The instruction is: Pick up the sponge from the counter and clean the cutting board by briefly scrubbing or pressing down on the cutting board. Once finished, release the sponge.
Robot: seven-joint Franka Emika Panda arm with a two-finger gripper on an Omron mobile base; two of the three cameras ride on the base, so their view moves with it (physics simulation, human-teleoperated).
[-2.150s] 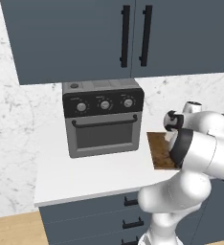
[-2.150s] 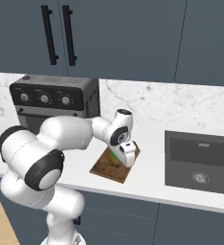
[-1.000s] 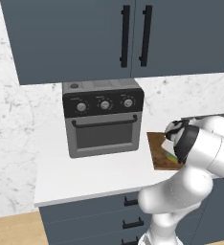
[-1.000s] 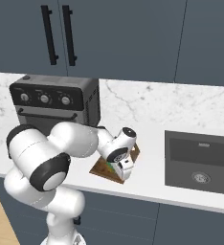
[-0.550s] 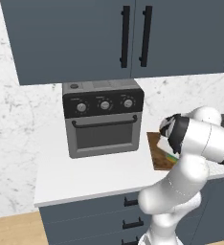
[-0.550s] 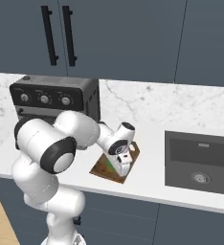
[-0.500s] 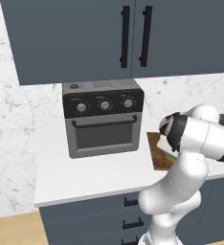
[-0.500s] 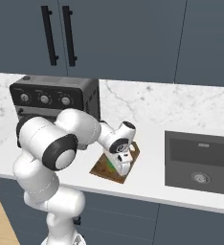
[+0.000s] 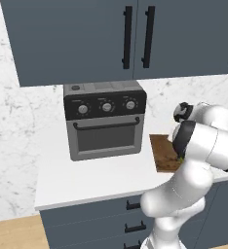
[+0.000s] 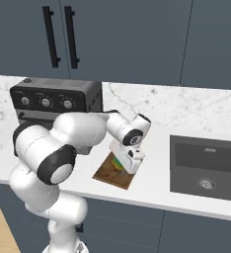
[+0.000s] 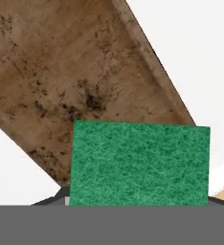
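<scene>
White Franka arm w/ dark joints rises from base, elbow bulked up high, forearm folded fwd + down. In right base view wrist bends over, hand pointing steeply down, claw (image 10: pixel 121 165) low at the cutting board (image 10: pixel 107 173). Jaws pinched in on the sponge (image 10: pixel 118 163); hand view has the green top (image 11: pixel 139 163) sitting flush betw. the fingers. In left base view the upper link + wrist joint block the hand, claw tip not readable there.
</scene>
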